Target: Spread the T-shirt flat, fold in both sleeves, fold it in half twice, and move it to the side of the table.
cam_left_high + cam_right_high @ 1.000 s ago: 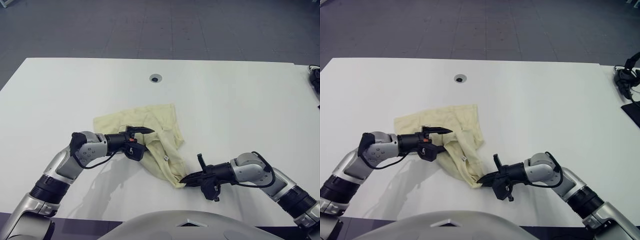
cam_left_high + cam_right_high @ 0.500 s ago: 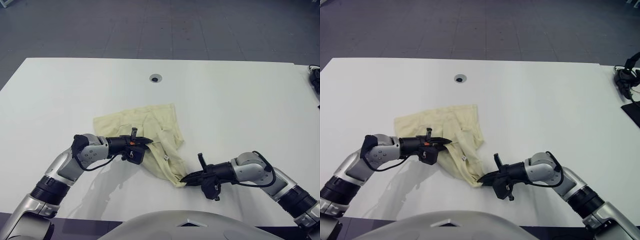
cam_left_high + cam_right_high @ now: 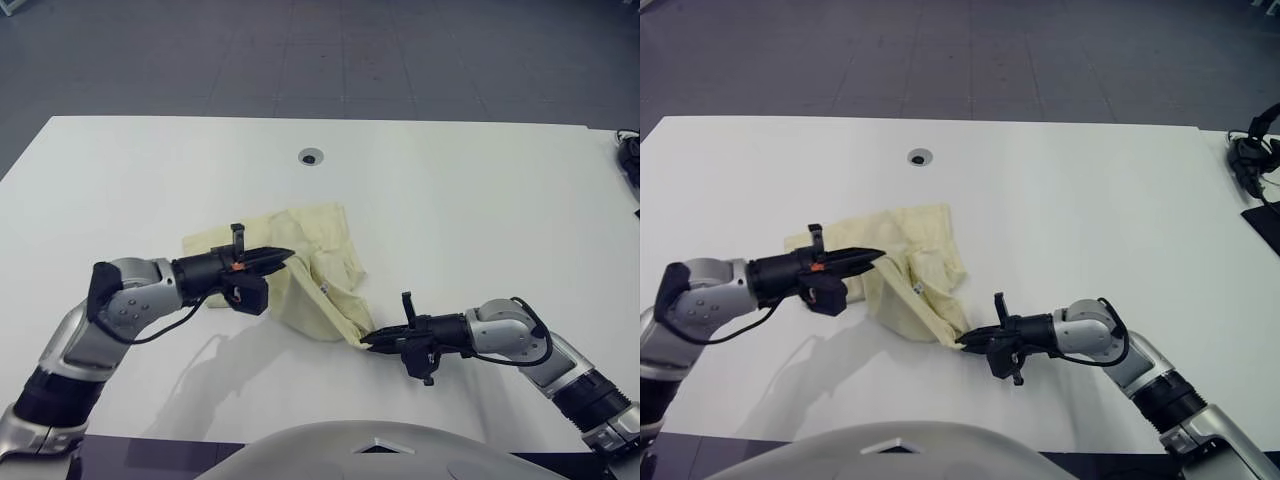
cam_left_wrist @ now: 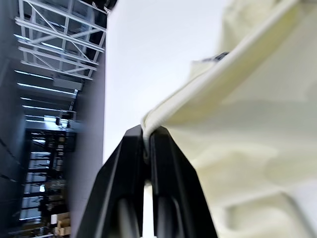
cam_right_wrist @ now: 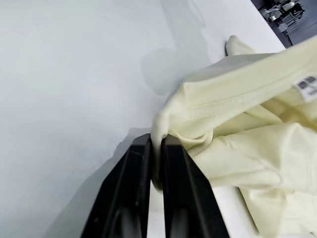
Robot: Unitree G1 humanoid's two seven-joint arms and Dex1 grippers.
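**Both pincers clamped on the bunched shirt**

The pale yellow fabric T-shirt (image 3: 312, 292) lies crumpled on the white desk (image 3: 460, 200), left of centre and towards the robot's edge. The left pincer (image 3: 287, 254) is closed on a hemmed edge at the shirt's upper left and held above the desk surface. The right pincer (image 3: 366, 341) sits low at the desk, closed on the shirt's nearest corner. The cloth's edge runs taut between the two grips. A small round grommet hole (image 3: 311, 156) sits farther back.

Round cable port (image 3: 312, 156) mid-far — black cables (image 3: 1252, 150) at right edge; grey tiled floor (image 3: 300, 50) beyond.
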